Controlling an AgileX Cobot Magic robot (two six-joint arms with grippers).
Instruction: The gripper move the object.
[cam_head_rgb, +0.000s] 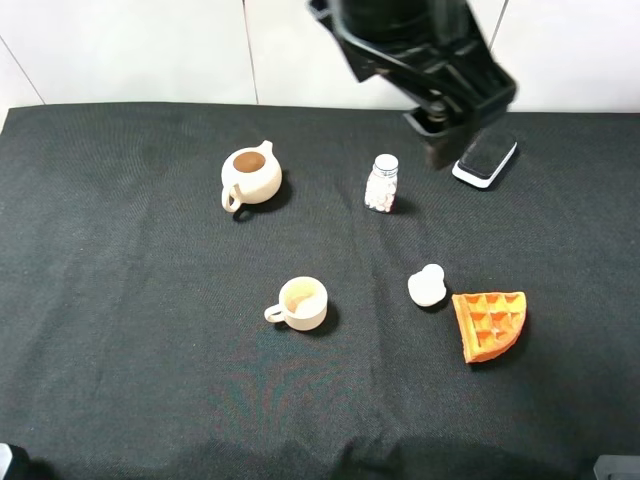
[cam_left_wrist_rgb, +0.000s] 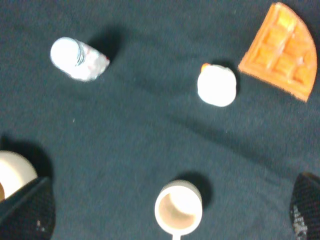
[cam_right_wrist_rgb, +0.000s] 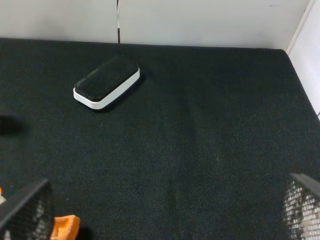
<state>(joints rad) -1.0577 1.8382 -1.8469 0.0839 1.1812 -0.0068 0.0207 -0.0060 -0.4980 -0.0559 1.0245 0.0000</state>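
Note:
The object, a small white toy figure with an orange beak-like bit, lies on the black cloth just left of an orange waffle piece (cam_head_rgb: 490, 325). It also shows in the left wrist view (cam_left_wrist_rgb: 216, 86). My left gripper (cam_head_rgb: 441, 135) hangs high over the back of the table, right of the middle and well apart from the toy figure. Its dark fingers (cam_left_wrist_rgb: 27, 210) stand wide apart at the picture's corners, open and empty. My right gripper (cam_right_wrist_rgb: 165, 212) is open and empty too, with mesh fingertips (cam_right_wrist_rgb: 302, 205) far apart; it does not show in the high view.
A cream teapot without a lid (cam_head_rgb: 250, 175) stands at the back left. A cream handled cup (cam_head_rgb: 300, 303) stands near the middle front. A small bottle with white pieces (cam_head_rgb: 381, 183) and a black-and-white eraser (cam_head_rgb: 485, 159) are at the back. A white wall lies behind.

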